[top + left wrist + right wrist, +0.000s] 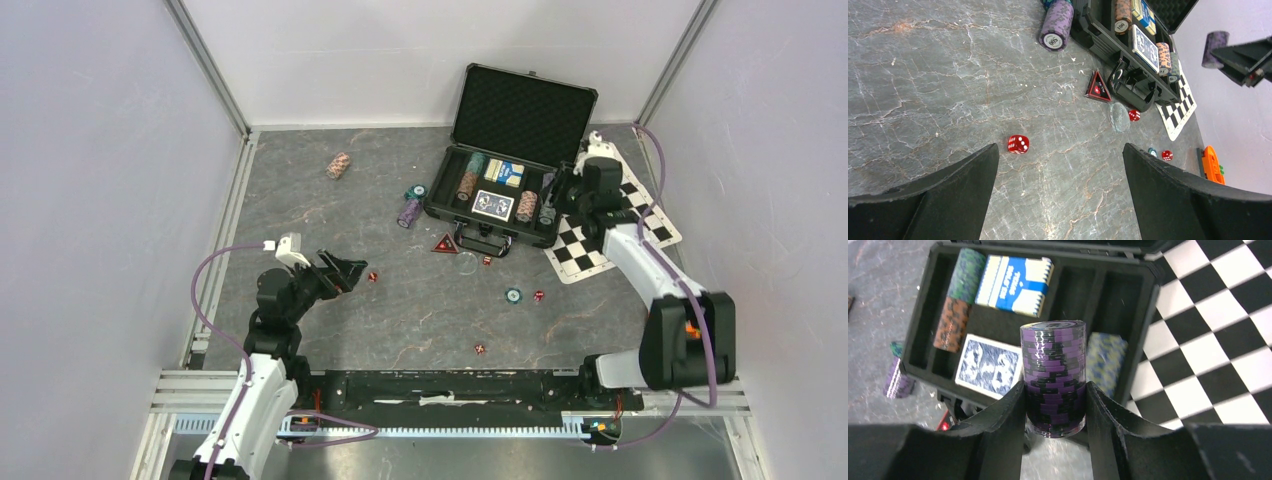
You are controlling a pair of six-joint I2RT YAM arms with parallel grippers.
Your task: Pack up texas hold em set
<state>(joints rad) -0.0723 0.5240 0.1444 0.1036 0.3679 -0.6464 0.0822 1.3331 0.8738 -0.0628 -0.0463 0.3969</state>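
Observation:
The black case (480,228) lies open at the back with its foam lid (525,110) up; chip rolls and blue card decks (1013,277) fill its slots. My right gripper (1055,390) is shut on an upright purple chip stack (1053,365), held above the case's right end (560,190). My left gripper (1060,150) hangs open over bare table (350,272), a red die (1018,144) just ahead of its left finger. On the table lie a purple chip roll (408,212), a brownish roll (339,165), the red triangular marker (445,244) and more dice (538,296).
A black-and-white checkered mat (640,215) lies right of the case, under the right arm. A loose teal chip (513,295) rests mid-table and a die (480,349) near the front. An orange object (1213,165) sits at the right wall. Walls enclose the table on three sides.

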